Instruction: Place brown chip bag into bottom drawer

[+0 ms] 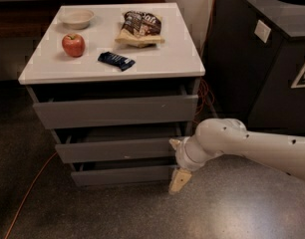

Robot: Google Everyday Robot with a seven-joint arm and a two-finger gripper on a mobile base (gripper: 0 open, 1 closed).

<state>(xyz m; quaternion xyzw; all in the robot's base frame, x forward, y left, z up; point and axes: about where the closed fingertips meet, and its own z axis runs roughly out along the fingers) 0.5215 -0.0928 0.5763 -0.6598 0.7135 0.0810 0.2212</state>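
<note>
The brown chip bag [140, 28] lies on the white top of the cabinet [167, 63], toward the back right. The bottom drawer [122, 175] is the lowest grey front, set a little forward of the cabinet body, and its interior does not show. My gripper [176, 162] is low at the cabinet's right front corner, beside the right ends of the middle and bottom drawer fronts. It is open and holds nothing. One tan fingertip [179, 181] hangs by the bottom drawer's right end. The other shows near the middle drawer.
On the cabinet top there are also a red apple [73, 45], a small white bowl [76, 18] and a dark-blue wrapped bar [116, 60]. A tall black bin [262, 63] stands close on the right. An orange cable [28, 193] runs over the speckled floor at the left.
</note>
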